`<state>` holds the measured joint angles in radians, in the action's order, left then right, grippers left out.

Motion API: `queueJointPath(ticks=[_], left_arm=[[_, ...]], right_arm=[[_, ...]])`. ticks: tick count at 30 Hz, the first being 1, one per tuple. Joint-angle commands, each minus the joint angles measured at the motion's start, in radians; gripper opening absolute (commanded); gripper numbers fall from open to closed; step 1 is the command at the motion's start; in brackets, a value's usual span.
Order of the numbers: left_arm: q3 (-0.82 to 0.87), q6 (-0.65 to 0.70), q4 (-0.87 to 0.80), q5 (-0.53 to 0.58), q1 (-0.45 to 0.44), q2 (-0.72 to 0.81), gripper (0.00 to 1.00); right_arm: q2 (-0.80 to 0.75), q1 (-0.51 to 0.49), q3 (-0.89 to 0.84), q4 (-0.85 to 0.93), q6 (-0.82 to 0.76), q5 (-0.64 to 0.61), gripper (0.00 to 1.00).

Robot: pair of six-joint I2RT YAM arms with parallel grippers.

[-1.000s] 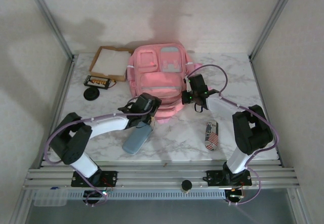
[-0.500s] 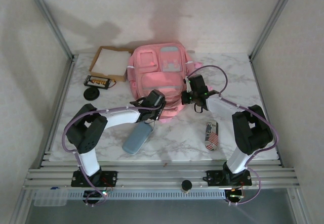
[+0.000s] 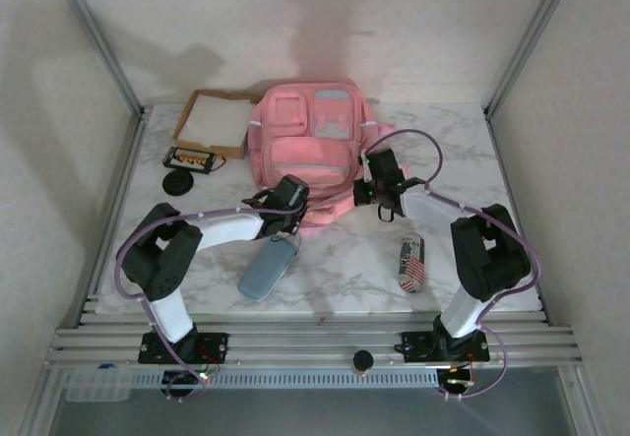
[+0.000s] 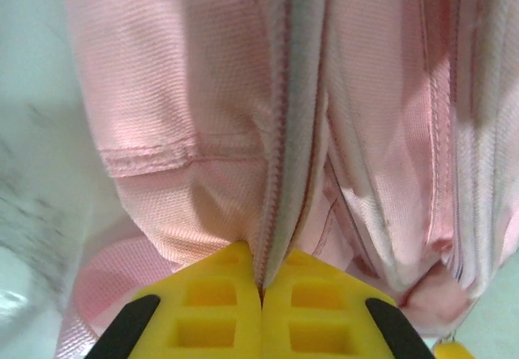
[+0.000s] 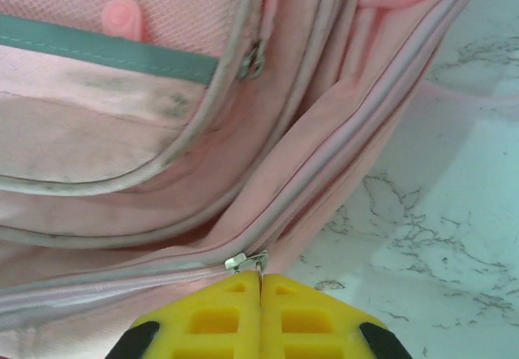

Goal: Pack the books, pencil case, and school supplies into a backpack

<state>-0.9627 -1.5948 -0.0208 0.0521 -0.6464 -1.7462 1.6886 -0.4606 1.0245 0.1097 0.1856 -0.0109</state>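
Pink backpack (image 3: 300,141): hold seam (image 4: 280,132) taut in clamped left gripper (image 4: 261,266) — drag zipper pull (image 5: 243,262), pinched in right gripper (image 5: 260,286), straight along track (image 5: 365,120).

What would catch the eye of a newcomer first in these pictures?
The pink backpack lies flat at the far middle of the marble table, the largest thing there. Both grippers are shut at its near edge: the left gripper pinches a zipper seam, the right gripper a metal zipper pull. A blue-grey pouch lies in front of it.
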Motion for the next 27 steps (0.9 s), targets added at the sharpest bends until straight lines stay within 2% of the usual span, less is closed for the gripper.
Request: queueJointPath(ticks=[1, 7, 10, 13, 16, 25, 27], left_arm=[[0.087, 0.068, -0.108, 0.132, 0.081, 0.054, 0.00], [0.176, 0.183, -0.104, 0.114, 0.210, 0.135, 0.00], [0.202, 0.247, -0.098, 0.091, 0.271, 0.163, 0.00], [0.214, 0.301, -0.113, 0.109, 0.315, 0.193, 0.00], [0.227, 0.343, -0.096, 0.081, 0.353, 0.211, 0.00], [0.162, 0.453, -0.123, 0.098, 0.380, 0.206, 0.00], [0.156, 0.461, -0.113, 0.086, 0.379, 0.210, 0.00]], right_arm=[[-0.023, 0.041, 0.001, 0.003, -0.036, -0.061, 0.00], [0.009, 0.057, 0.040, -0.018, -0.075, -0.056, 0.00], [0.038, 0.058, 0.071, -0.012, -0.085, -0.099, 0.00], [0.060, 0.069, 0.093, -0.024, -0.086, -0.106, 0.00], [0.083, 0.079, 0.122, -0.032, -0.078, -0.126, 0.00], [0.109, 0.083, 0.143, -0.024, -0.066, -0.147, 0.00], [0.103, 0.083, 0.139, -0.028, -0.061, -0.068, 0.00]])
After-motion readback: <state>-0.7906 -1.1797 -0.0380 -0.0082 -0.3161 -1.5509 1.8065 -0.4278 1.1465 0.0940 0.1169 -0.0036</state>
